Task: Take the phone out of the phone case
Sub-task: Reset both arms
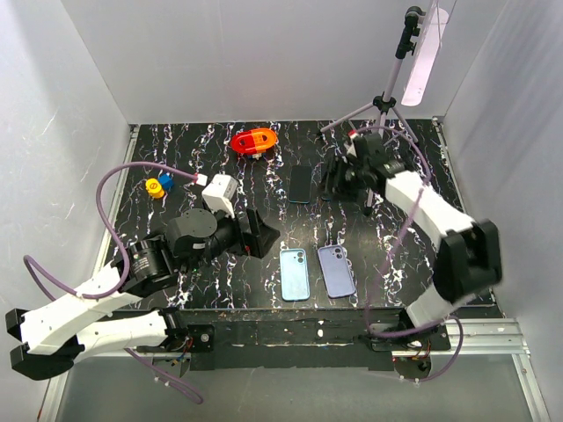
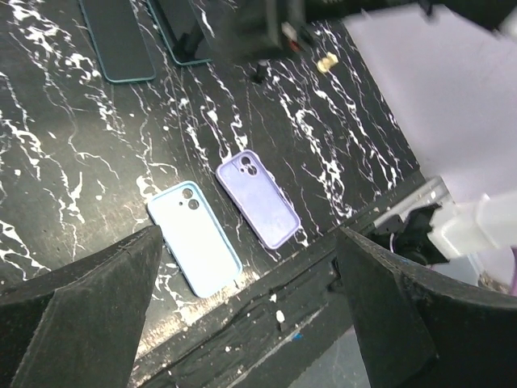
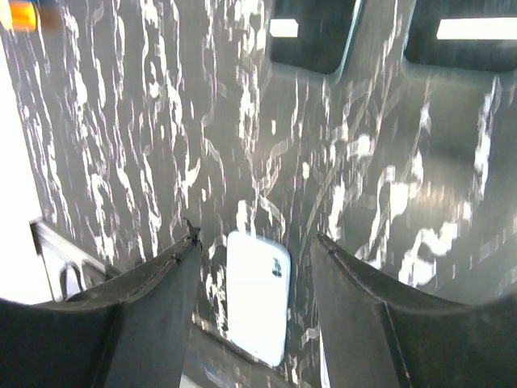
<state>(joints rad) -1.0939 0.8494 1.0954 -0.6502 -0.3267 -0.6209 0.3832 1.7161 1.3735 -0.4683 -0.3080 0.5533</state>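
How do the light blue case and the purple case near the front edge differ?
The light blue phone case is on the left-arm side; the purple phone case is on the right-arm side. The blue one lies nearly straight; the purple one is slightly turned. Both lie flat, untouched.

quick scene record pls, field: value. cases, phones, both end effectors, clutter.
blue case: flat near the front edge, looks empty
purple case: right of it, apart, looks empty
first dark phone: screen up, mid-table
second dark phone: beside it, partly under the right end effector
left end effector: open, holding nothing
right end effector: open, holding nothing
clutter: orange-red object far side; yellow piece and blue piece at left
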